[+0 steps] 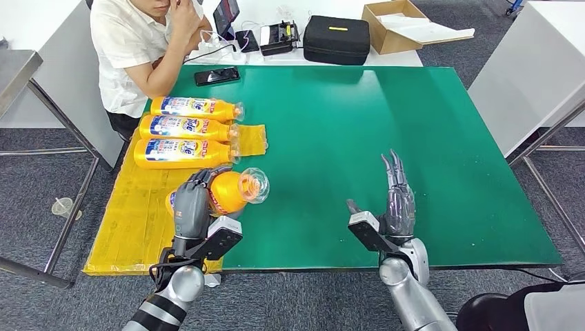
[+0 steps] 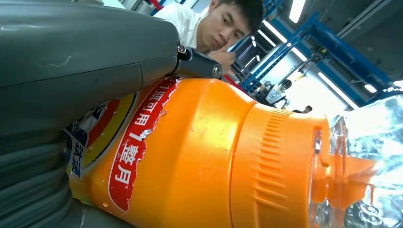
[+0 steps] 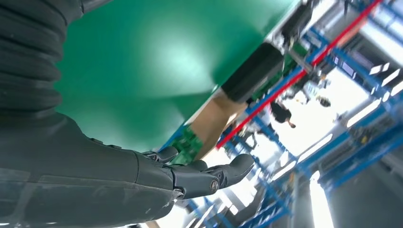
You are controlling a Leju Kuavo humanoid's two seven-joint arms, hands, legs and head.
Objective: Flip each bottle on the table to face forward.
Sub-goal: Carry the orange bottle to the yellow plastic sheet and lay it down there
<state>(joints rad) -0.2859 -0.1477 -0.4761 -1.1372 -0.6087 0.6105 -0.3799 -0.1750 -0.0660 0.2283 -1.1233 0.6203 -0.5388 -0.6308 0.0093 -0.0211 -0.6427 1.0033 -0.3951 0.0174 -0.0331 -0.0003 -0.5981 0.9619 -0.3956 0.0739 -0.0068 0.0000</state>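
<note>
Bottle (image 1: 231,192) lies gripped in left hand (image 1: 193,200); right hand (image 1: 397,200) spread, holding nothing.

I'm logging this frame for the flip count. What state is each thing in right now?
Held bottle: gripped by the left hand, clear cap toward the table's middle.
Three bottles: lying on their sides in a row on the yellow mat, labels up.
Right hand: holds nothing, fingers straight, over the green table.
Black case: closed.
Cardboard box: open.
Phone: flat, screen dark.
</note>
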